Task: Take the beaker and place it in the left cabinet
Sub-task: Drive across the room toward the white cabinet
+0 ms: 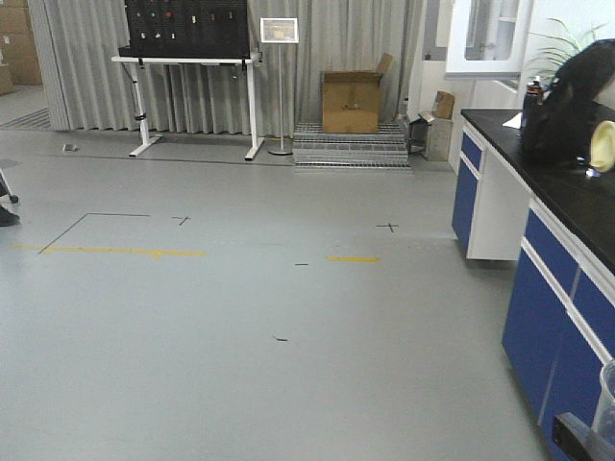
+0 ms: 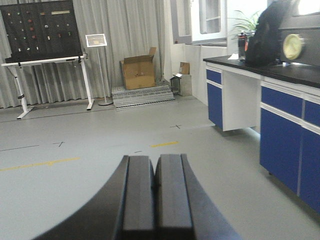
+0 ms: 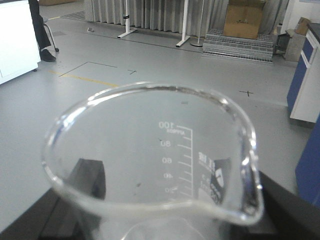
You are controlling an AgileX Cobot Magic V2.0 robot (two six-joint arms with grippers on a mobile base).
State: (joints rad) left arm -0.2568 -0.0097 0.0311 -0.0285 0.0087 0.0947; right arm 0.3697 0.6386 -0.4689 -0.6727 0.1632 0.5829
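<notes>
The beaker (image 3: 150,165) sits between the right fingers (image 3: 285,205), which are closed on its glass wall from both sides. Its spouted rim fills the wrist view, with grey floor (image 3: 100,50) beyond. The left fingers (image 2: 140,190) are pressed together and hold nothing.

The left gripper (image 2: 155,172) points forward and roughly level. Its two dark fingers (image 2: 138,195) are pressed flat against each other along their whole length, with nothing between them. The right gripper (image 3: 165,215) is clamped around the lower wall of the beaker (image 3: 150,145), which stands upright in its grasp. Its fingers (image 3: 85,175) show as dark shapes on either side, partly seen through the glass.
</notes>
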